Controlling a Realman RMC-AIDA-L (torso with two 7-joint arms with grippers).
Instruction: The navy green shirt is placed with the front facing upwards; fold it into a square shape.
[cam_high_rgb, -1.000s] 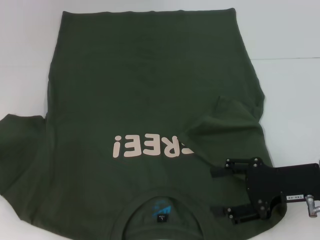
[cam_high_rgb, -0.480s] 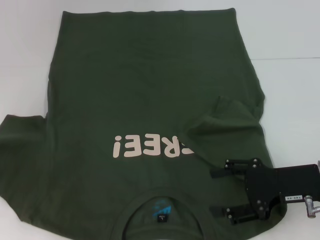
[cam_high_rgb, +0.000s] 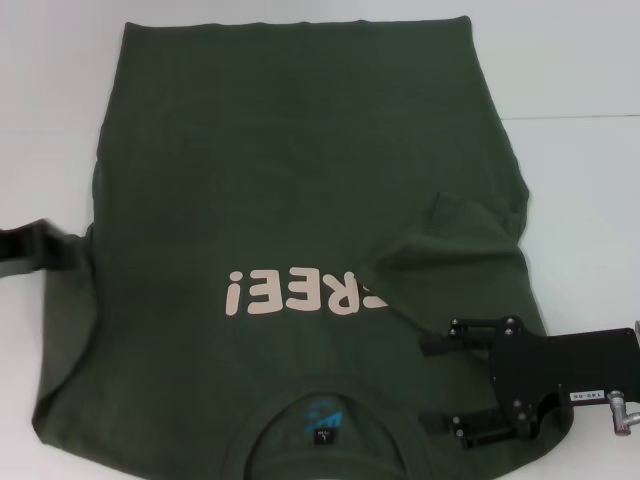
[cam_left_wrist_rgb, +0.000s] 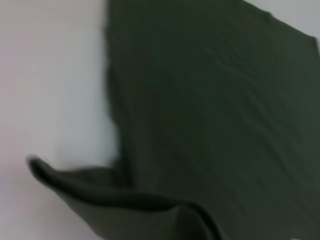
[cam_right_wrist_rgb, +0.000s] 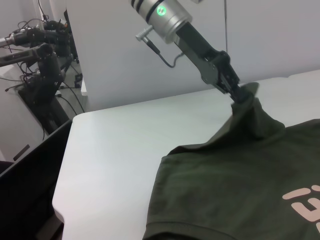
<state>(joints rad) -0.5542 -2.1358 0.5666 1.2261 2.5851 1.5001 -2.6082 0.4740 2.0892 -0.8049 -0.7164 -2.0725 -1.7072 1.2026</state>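
Head view shows you the white table (cam_high_rgb: 580, 60) carrying the navy green shirt (cam_high_rgb: 300, 180), spread front up, collar (cam_high_rgb: 322, 425) nearest the robot and hem at the far side. Its right sleeve (cam_high_rgb: 470, 240) is folded in over the body, covering part of the pale lettering (cam_high_rgb: 305, 293). Its left sleeve (cam_right_wrist_rgb: 247, 107) is raised off the table in a peak. You will see in the right wrist view that the left gripper (cam_right_wrist_rgb: 239, 92) pinches that sleeve's tip, fingers closed on cloth. The right gripper (cam_high_rgb: 437, 385) sits low over the shirt's right shoulder, fingers spread wide, gripping nothing.
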